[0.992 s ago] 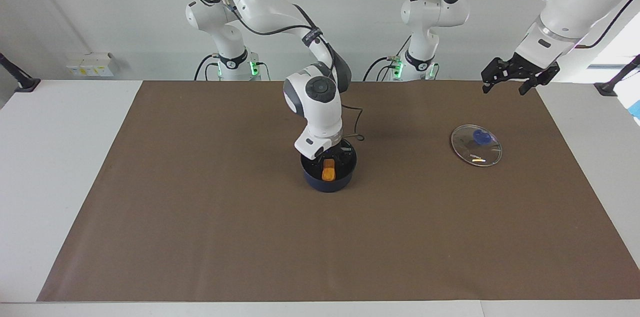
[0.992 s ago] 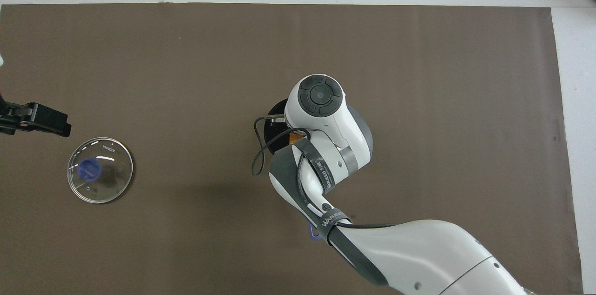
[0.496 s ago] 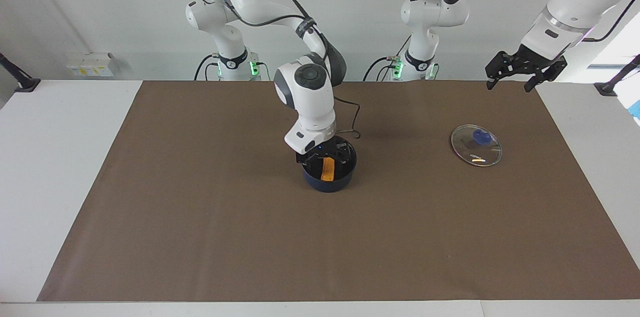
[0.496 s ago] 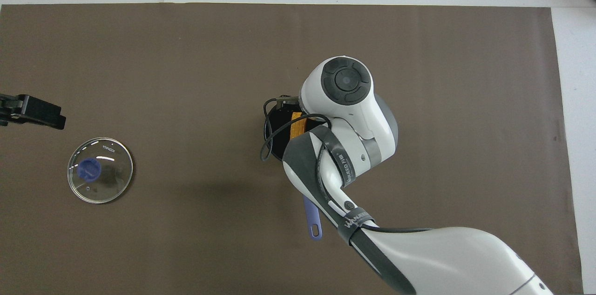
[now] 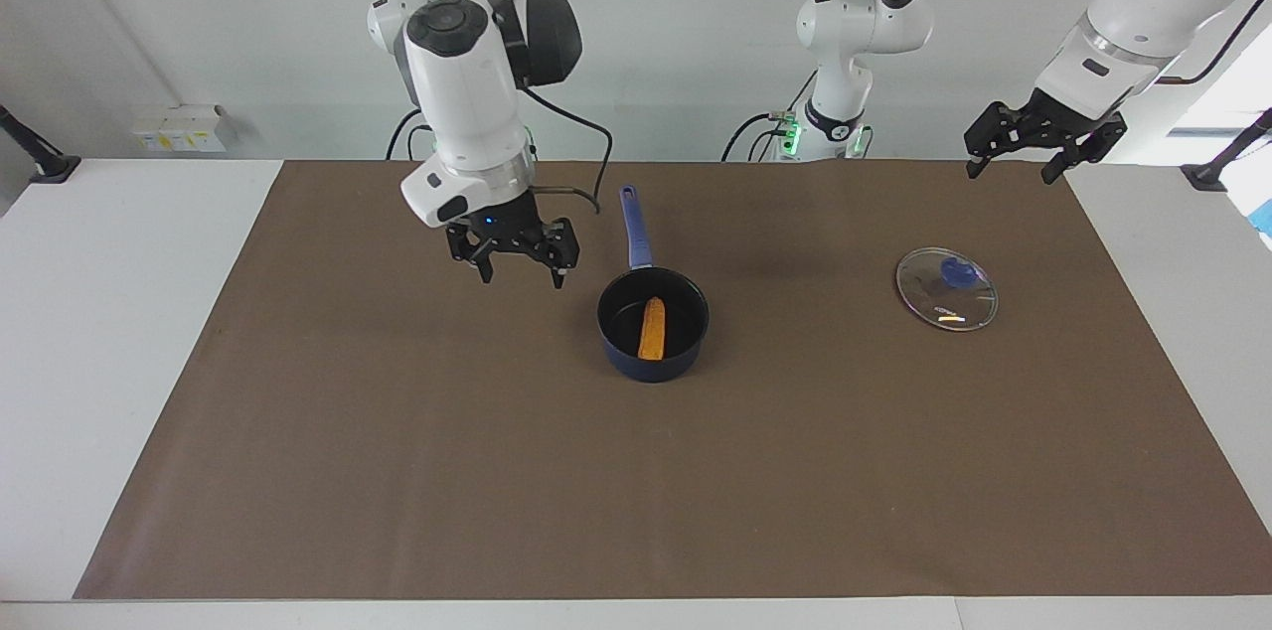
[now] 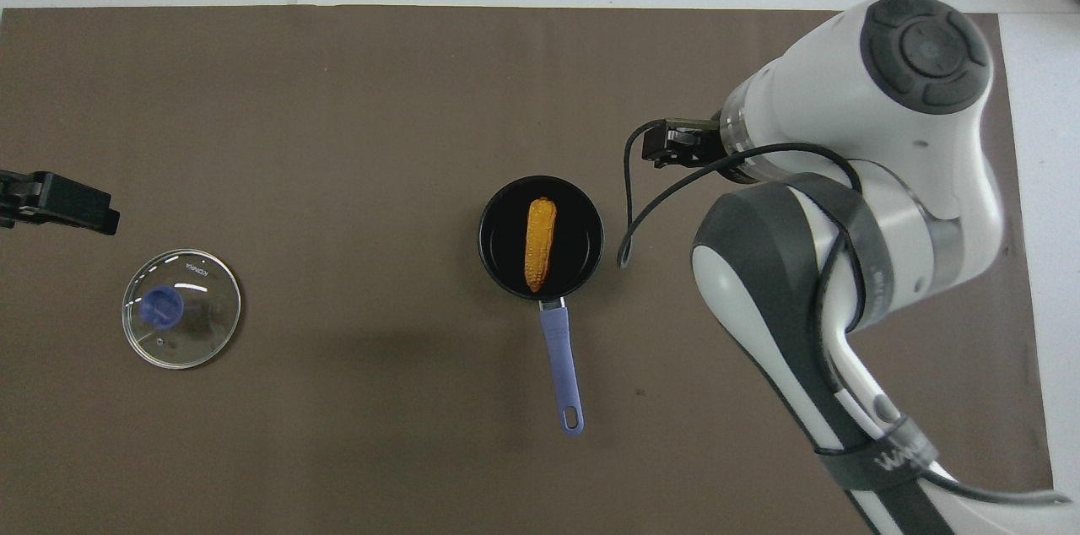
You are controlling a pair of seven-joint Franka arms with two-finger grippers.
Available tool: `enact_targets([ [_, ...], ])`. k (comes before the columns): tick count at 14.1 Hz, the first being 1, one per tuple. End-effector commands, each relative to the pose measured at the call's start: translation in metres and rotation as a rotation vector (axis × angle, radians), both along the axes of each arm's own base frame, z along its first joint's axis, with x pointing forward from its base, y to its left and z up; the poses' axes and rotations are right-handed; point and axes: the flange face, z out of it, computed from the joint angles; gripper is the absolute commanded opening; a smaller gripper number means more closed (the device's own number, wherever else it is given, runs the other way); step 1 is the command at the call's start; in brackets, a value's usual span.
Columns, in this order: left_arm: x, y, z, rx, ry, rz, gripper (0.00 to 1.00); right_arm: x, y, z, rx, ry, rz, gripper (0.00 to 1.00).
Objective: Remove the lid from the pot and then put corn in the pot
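Observation:
The dark navy pot (image 5: 688, 364) stands in the middle of the mat, its blue handle (image 5: 634, 223) pointing toward the robots. The orange-yellow corn (image 5: 652, 329) lies in the pot, seen whole in the overhead view (image 6: 539, 242). The glass lid (image 5: 946, 288) with its blue knob lies flat on the mat toward the left arm's end. My right gripper (image 5: 522, 276) is open and empty, raised over the mat beside the pot toward the right arm's end. My left gripper (image 5: 1009, 173) is open and empty, high over the mat's edge above the lid's end.
A brown mat (image 5: 397, 471) covers most of the white table (image 5: 119, 332). In the overhead view the right arm (image 6: 844, 206) covers the mat beside the pot (image 6: 580, 233). The lid (image 6: 202, 324) and the pot handle (image 6: 561, 362) show there too.
My right gripper has let go of the corn, risen out of the pot and swung toward the right arm's end. The corn stays in the pot. The left gripper rose slightly.

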Motion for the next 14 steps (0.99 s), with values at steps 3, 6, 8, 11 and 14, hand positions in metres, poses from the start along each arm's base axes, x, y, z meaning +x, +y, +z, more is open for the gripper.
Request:
enact_targets([
  [3, -0.001, 0.002, 0.001, -0.013, 0.014, -0.001, 1.00, -0.035, -0.063, 0.041, -0.023, 0.091, 0.047, 1.00],
  [6, -0.001, 0.006, 0.002, -0.012, 0.013, 0.005, 1.00, -0.052, -0.104, 0.053, -0.027, 0.142, 0.062, 1.00],
  [8, -0.001, 0.004, 0.001, -0.012, 0.013, 0.002, 1.00, -0.059, -0.133, 0.059, -0.024, 0.155, 0.054, 1.00],
  [11, -0.001, 0.004, 0.001, -0.012, 0.013, 0.002, 1.00, -0.062, -0.164, 0.066, -0.020, 0.155, 0.058, 1.00],
  [14, -0.001, 0.004, 0.002, -0.012, 0.011, 0.002, 1.00, -0.058, -0.190, 0.085, -0.020, 0.108, 0.044, 1.00],
])
